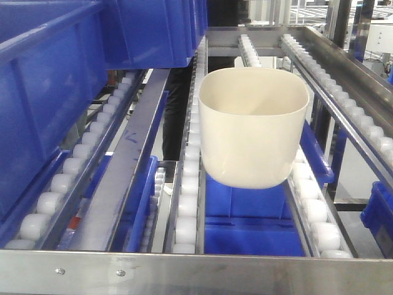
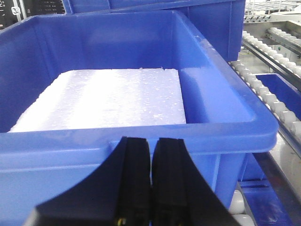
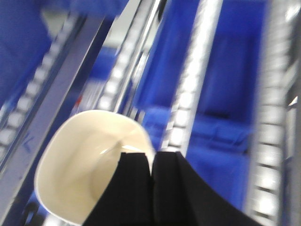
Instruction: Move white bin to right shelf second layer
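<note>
The front view is showing the white bin (image 1: 253, 126) sitting upright and empty in a lane of white rollers (image 1: 185, 203) on the right shelf second layer (image 1: 319, 224), with no claw in sight. Only the left wrist view is showing the left claw (image 2: 151, 181) pressed closed, gripping nothing, facing a blue crate (image 2: 221, 117) holding a white foam slab (image 2: 106, 99). The blurred right wrist view is showing the right claw (image 3: 151, 181) closed, empty, above the bin's rim.

Cream-white bin (image 1: 253, 126), blue crates (image 1: 49, 104), white rollers (image 1: 187, 206) between grey steel rails (image 1: 126, 178), black end effector (image 2: 150, 183)
</note>
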Action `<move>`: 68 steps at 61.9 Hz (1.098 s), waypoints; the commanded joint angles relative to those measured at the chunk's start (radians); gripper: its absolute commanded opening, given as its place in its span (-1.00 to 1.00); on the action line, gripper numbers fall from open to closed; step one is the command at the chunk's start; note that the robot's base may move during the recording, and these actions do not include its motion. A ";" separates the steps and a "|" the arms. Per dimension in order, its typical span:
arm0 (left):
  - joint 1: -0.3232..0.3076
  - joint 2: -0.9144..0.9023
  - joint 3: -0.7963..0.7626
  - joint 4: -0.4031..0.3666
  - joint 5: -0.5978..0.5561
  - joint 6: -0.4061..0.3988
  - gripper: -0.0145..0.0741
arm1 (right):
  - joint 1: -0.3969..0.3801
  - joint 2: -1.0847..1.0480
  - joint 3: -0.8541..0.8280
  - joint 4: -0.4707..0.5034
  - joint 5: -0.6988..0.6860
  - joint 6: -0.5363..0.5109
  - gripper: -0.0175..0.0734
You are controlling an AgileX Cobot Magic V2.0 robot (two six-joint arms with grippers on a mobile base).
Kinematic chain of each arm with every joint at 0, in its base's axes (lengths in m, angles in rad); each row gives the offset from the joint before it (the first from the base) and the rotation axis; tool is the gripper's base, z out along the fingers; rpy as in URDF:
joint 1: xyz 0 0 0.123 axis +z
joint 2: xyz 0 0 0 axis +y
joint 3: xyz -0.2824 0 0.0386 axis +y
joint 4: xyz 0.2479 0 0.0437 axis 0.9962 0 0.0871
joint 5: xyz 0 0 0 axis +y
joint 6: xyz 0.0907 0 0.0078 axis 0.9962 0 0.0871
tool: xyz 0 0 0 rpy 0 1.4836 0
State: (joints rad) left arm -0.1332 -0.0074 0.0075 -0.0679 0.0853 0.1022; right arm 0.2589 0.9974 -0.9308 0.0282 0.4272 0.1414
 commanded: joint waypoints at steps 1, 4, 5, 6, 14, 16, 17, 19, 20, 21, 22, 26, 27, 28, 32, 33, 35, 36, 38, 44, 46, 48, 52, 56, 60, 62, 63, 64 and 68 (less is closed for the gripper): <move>-0.003 -0.014 0.037 -0.006 -0.085 -0.003 -0.48 | -0.037 -0.123 0.070 -0.013 -0.130 -0.009 -0.51; -0.003 -0.014 0.037 -0.006 -0.085 -0.003 -0.48 | -0.055 -0.190 0.124 -0.013 -0.147 -0.009 -0.51; -0.003 -0.014 0.037 -0.006 -0.085 -0.003 -0.48 | -0.060 -0.206 0.146 -0.013 -0.150 -0.009 -0.51; -0.003 -0.014 0.037 -0.006 -0.085 -0.003 -0.48 | -0.064 -0.230 0.161 -0.013 -0.157 -0.009 -0.51; -0.003 -0.014 0.037 -0.006 -0.085 -0.003 -0.48 | -0.077 -0.380 0.282 -0.013 -0.184 -0.009 -0.51; -0.003 -0.014 0.037 -0.006 -0.085 -0.003 -0.48 | -0.077 -0.415 0.311 -0.013 -0.193 -0.009 -0.51; -0.003 -0.014 0.037 -0.006 -0.085 -0.003 -0.48 | -0.077 -0.436 0.327 -0.013 -0.198 -0.009 -0.51; -0.003 -0.014 0.037 -0.006 -0.085 -0.003 -0.48 | -0.077 -0.462 0.348 -0.013 -0.204 -0.009 -0.51; -0.003 -0.014 0.037 -0.006 -0.085 -0.003 -0.48 | -0.077 -0.481 0.362 -0.013 -0.209 -0.009 -0.51; -0.003 -0.014 0.037 -0.006 -0.085 -0.003 -0.48 | -0.077 -0.493 0.371 -0.013 -0.212 -0.009 -0.51; -0.003 -0.014 0.037 -0.006 -0.085 -0.003 -0.48 | -0.077 -0.510 0.385 -0.013 -0.216 -0.009 -0.51; -0.003 -0.014 0.037 -0.006 -0.085 -0.003 -0.48 | -0.077 -0.561 0.423 -0.013 -0.229 -0.009 -0.51; -0.003 -0.014 0.037 -0.006 -0.085 -0.003 -0.48 | -0.077 -0.570 0.429 -0.013 -0.231 -0.009 -0.51; -0.003 -0.014 0.037 -0.006 -0.085 -0.003 -0.48 | -0.077 -0.577 0.434 -0.013 -0.232 -0.009 -0.51; -0.003 -0.014 0.037 -0.006 -0.085 -0.003 -0.48 | -0.077 -0.603 0.452 -0.012 -0.236 -0.009 -0.51; -0.003 -0.014 0.037 -0.006 -0.085 -0.003 -0.48 | -0.077 -0.607 0.456 -0.012 -0.236 -0.009 -0.51; -0.003 -0.014 0.037 -0.006 -0.085 -0.003 -0.48 | -0.077 -0.612 0.458 -0.012 -0.236 -0.009 -0.51; -0.003 -0.014 0.037 -0.006 -0.085 -0.003 -0.48 | -0.077 -0.613 0.459 -0.012 -0.236 -0.009 -0.51; -0.003 -0.014 0.037 -0.006 -0.085 -0.003 -0.48 | -0.077 -0.614 0.459 -0.012 -0.236 -0.009 -0.51; -0.003 -0.014 0.037 -0.006 -0.085 -0.003 -0.48 | -0.077 -0.614 0.459 -0.012 -0.240 -0.009 -0.51; -0.003 -0.014 0.037 -0.006 -0.085 -0.003 -0.48 | -0.077 -0.614 0.459 -0.012 -0.240 -0.009 -0.51; -0.003 -0.014 0.037 -0.006 -0.085 -0.003 -0.48 | -0.077 -0.614 0.459 -0.012 -0.240 -0.009 -0.51; -0.003 -0.014 0.037 -0.006 -0.085 -0.003 -0.48 | -0.077 -0.614 0.459 -0.012 -0.240 -0.009 -0.51; -0.003 -0.014 0.037 -0.006 -0.085 -0.003 -0.48 | -0.077 -0.614 0.459 -0.012 -0.240 -0.009 -0.51; -0.003 -0.014 0.037 -0.006 -0.085 -0.003 -0.48 | -0.077 -0.614 0.459 -0.012 -0.240 -0.009 -0.51; -0.003 -0.014 0.037 -0.006 -0.085 -0.003 -0.48 | -0.077 -0.614 0.459 -0.012 -0.240 -0.009 -0.51; -0.003 -0.014 0.037 -0.006 -0.085 -0.003 -0.48 | -0.077 -0.614 0.459 -0.012 -0.240 -0.009 -0.51; -0.003 -0.014 0.037 -0.006 -0.085 -0.003 -0.48 | -0.077 -0.614 0.459 -0.012 -0.240 -0.009 -0.51; -0.003 -0.014 0.037 -0.006 -0.085 -0.003 -0.48 | -0.077 -0.614 0.459 -0.012 -0.240 -0.009 -0.51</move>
State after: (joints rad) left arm -0.1332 -0.0074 0.0075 -0.0679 0.0853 0.1022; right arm 0.1877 0.3796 -0.4475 0.0242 0.2861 0.1414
